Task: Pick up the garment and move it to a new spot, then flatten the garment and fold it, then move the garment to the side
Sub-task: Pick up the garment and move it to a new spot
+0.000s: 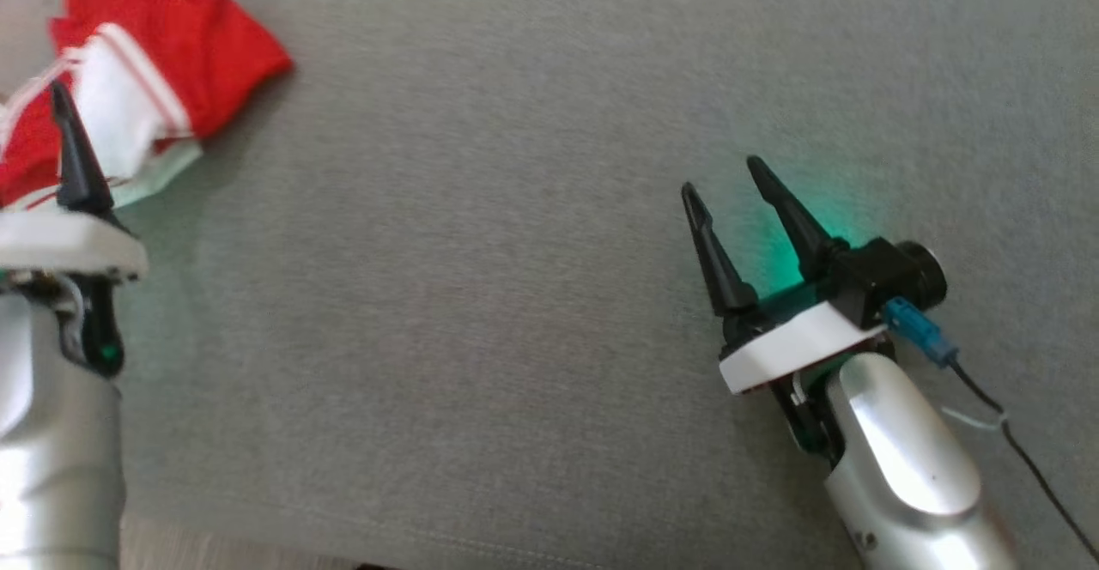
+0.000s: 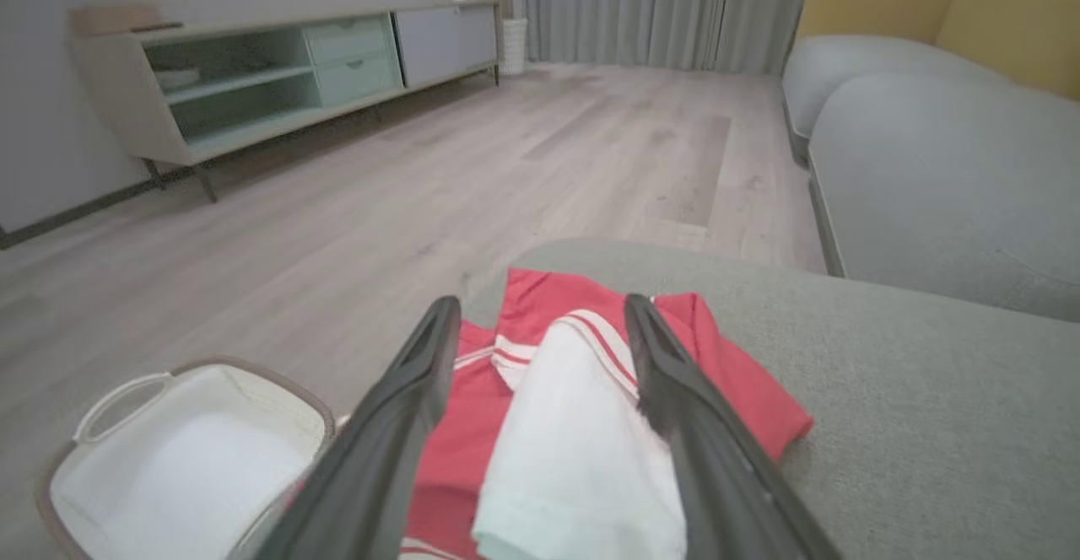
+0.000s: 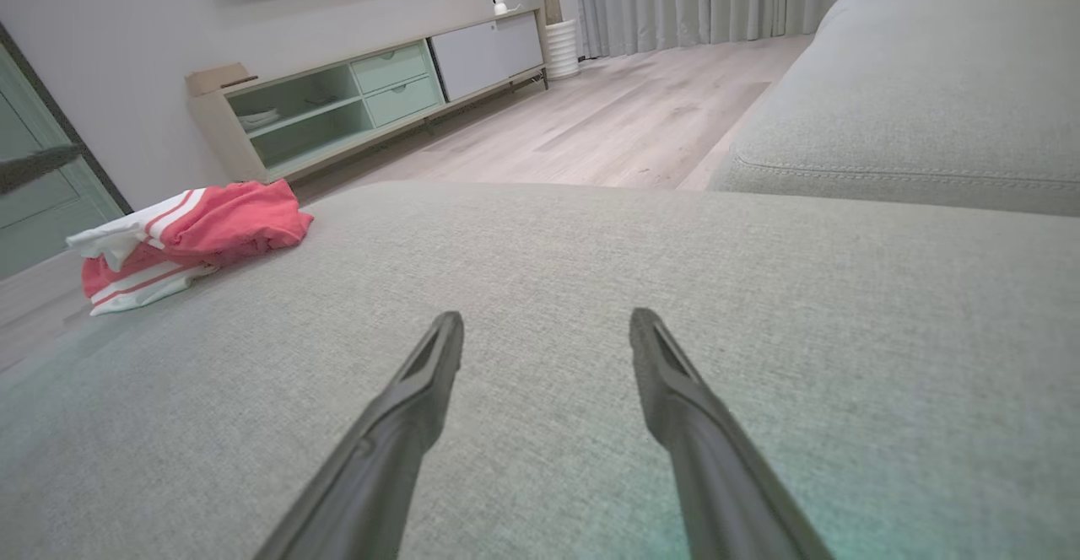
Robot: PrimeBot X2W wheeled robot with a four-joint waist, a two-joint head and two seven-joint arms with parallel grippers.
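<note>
Two open, empty tools: left tool (image 2: 542, 303) over crumpled red-and-white garment (image 1: 215, 55), right tool (image 1: 721, 175) over grey cushion (image 1: 481, 295).

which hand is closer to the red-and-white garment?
Left. The left hand hangs open right at the garment, fingers framing it. The right hand is open far to its right, over bare grey cushion.

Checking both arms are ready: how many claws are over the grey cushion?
2. The left claw, open, is at the red and white garment by the cushion's left edge; the right claw, open, over bare cushion further right.
</note>
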